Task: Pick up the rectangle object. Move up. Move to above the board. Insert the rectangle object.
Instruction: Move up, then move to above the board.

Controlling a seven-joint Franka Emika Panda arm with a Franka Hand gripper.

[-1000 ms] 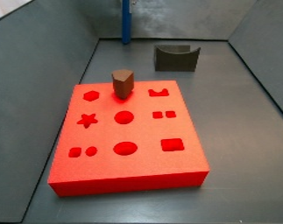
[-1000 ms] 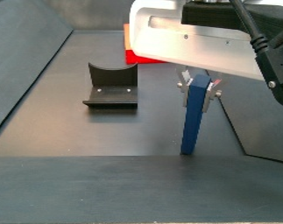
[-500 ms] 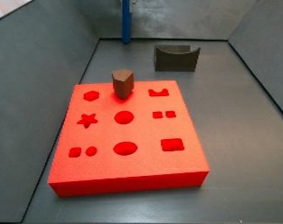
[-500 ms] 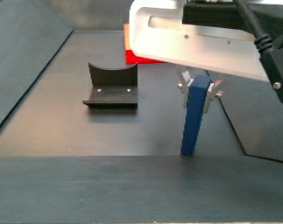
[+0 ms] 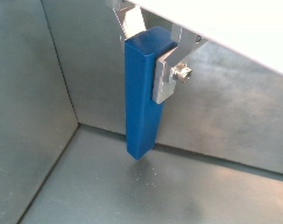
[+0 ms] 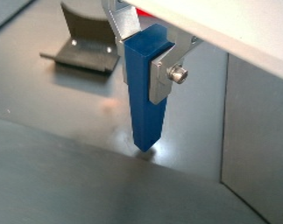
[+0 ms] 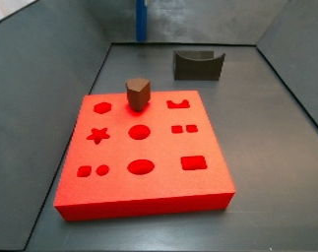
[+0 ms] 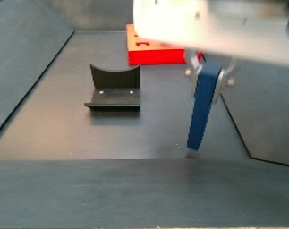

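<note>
The rectangle object (image 8: 203, 107) is a slim blue block, hanging upright with its lower end just over the grey floor. My gripper (image 8: 208, 66) is shut on its upper end, blurred in this side view. Both wrist views show the silver fingers (image 5: 166, 74) (image 6: 164, 77) clamped on the block's (image 5: 141, 101) (image 6: 144, 96) two sides. In a side view only the block (image 7: 142, 22) shows, at the far back wall. The board (image 7: 142, 148), a thick red slab with shaped holes, lies apart from it; its edge shows behind the gripper (image 8: 153, 52).
A brown angular peg (image 7: 138, 94) stands in the board near its far edge. The dark fixture (image 7: 198, 64) (image 8: 113, 88) sits on the floor between the board and the back wall, also in a wrist view (image 6: 85, 44). Grey walls enclose the floor.
The gripper has moved up a little with the blue block, so the block's lower end sits higher. The gripper is now motion-blurred in a side view.
</note>
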